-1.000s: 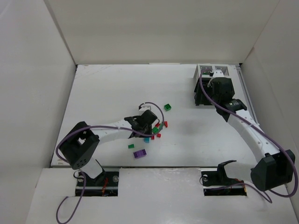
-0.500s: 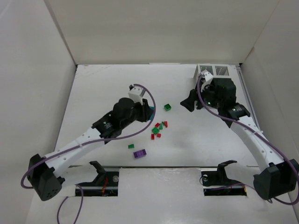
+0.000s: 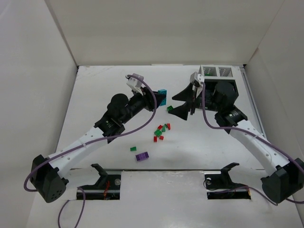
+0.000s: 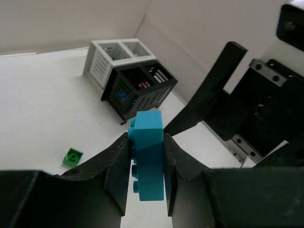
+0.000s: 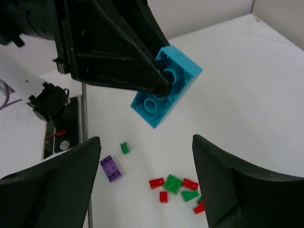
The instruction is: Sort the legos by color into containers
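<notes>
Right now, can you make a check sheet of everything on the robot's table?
Surface: white table, flat.
Job's things: teal brick held in the air; green, red and purple loose bricks on the table; joined white and black bins at the far right, a few bricks inside a black one.
Clutter: nothing seen.
Claws: left claw shut on the teal brick; right claw open, empty, facing it.
Cables: purple cables loop along both arms.
Surroundings: plain white walls.

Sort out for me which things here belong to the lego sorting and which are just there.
Job: teal brick in the left gripper; loose legos; containers; open right gripper.
Just there: purple cables; white walls.
</notes>
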